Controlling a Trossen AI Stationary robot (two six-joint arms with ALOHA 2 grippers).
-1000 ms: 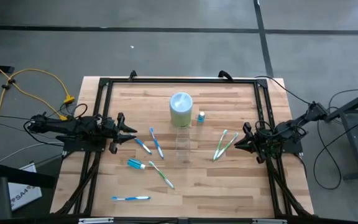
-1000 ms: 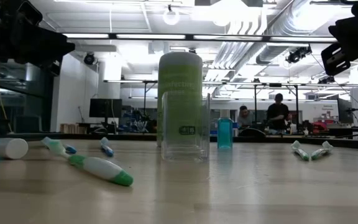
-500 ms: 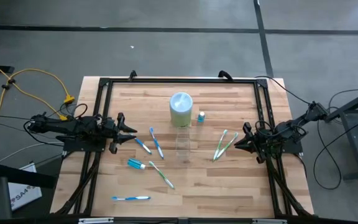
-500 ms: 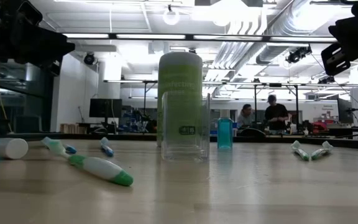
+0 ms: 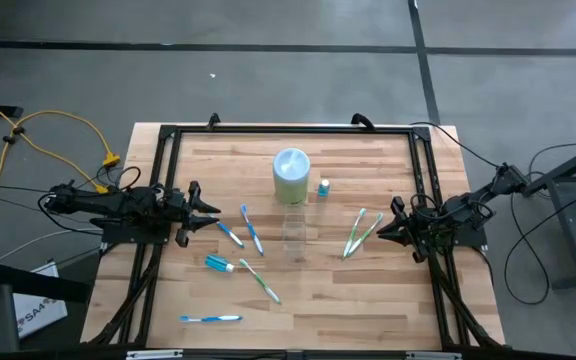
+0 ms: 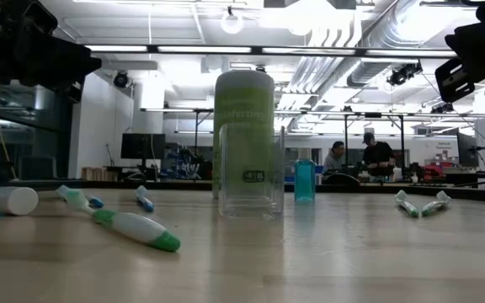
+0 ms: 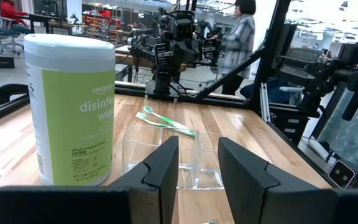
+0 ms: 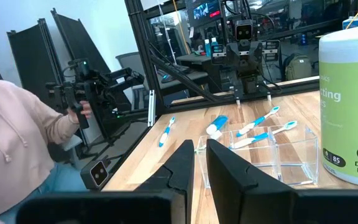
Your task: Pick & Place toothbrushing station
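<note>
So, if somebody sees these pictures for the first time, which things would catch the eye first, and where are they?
First the tall green-and-white wipes canister, standing at the table's middle toward the far edge, with the clear tumbler just in front of it. Next the toothbrushes: a green pair near the right gripper, blue ones near the left gripper. Both grippers wait at the table's sides, holding nothing.

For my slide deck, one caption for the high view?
Both arms wait at the table edges, toothbrushes scattered around the clear tumbler and wipes canister.
</note>
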